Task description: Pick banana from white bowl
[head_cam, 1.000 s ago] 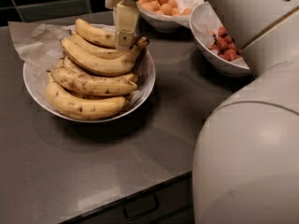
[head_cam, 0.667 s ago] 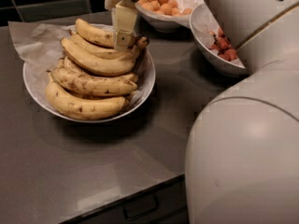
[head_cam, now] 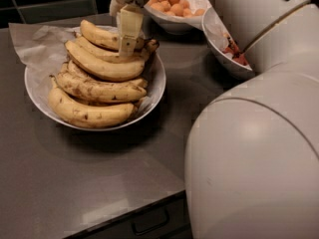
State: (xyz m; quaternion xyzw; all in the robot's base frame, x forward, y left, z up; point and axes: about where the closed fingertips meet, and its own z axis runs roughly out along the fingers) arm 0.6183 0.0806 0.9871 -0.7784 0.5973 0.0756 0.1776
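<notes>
Nearest, the robot's pale arm [head_cam: 249,158] fills the right side. On the dark counter [head_cam: 75,183], the paper-lined white bowl [head_cam: 154,91] holds stacked bananas. The banana [head_cam: 97,34] lies topmost at the back. The gripper [head_cam: 125,44] is down at its right end; it is not gripping yet.

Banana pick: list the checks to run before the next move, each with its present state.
1. Tool down at the top banana, at the back of the white bowl: ok.
2. Hold on the banana secure: not ok, it is not gripped yet.
3. Banana lifted off the pile: not ok, it rests there.
4. Upward path free of the orange-ball bowl and red-fruit bowl: ok.
5. White bowl flat on the counter: ok.
</notes>
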